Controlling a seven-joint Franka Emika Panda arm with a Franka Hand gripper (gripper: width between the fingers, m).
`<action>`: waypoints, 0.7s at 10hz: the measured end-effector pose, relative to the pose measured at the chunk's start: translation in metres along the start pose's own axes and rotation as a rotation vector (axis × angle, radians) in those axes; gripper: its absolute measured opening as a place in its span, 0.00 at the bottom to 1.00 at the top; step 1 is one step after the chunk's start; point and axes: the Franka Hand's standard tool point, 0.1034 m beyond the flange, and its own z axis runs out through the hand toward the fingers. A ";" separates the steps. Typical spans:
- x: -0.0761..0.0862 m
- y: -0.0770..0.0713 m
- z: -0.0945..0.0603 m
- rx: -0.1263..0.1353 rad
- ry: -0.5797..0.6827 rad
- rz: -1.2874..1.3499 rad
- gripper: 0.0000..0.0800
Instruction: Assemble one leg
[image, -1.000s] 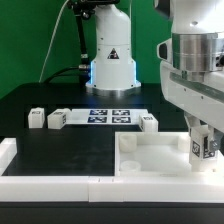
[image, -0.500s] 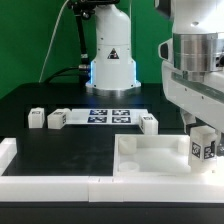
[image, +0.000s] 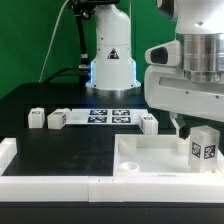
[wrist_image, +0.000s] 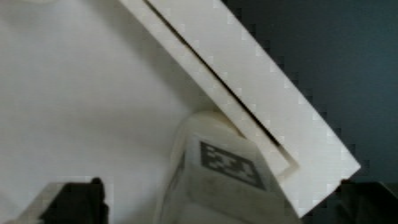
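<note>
The leg (image: 203, 145), a small white block with a black-and-white marker, stands upright in the right-hand corner of the large white tray-like part (image: 150, 160) in the exterior view. My gripper (image: 196, 132) hangs over it with the jaws either side of the leg. In the wrist view the leg (wrist_image: 231, 165) rises between the two dark fingertips (wrist_image: 71, 203), with a gap on each side, so the gripper (wrist_image: 222, 208) is open. The tray's rim (wrist_image: 249, 90) runs diagonally behind the leg.
Three more small white legs lie on the black table: two at the exterior view's left (image: 37, 118) (image: 57, 119) and one by the tray's far edge (image: 149, 122). The marker board (image: 112, 115) lies behind them. A white barrier (image: 30, 182) runs along the front.
The hand has turned about its vertical axis over the leg. The leg stays upright in the tray's right corner, and the jaws now stand apart from it.
</note>
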 end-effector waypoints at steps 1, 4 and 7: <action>0.000 0.000 0.000 -0.003 0.002 -0.064 0.81; 0.002 0.001 -0.001 -0.023 0.016 -0.375 0.81; 0.005 0.004 -0.001 -0.049 0.019 -0.708 0.81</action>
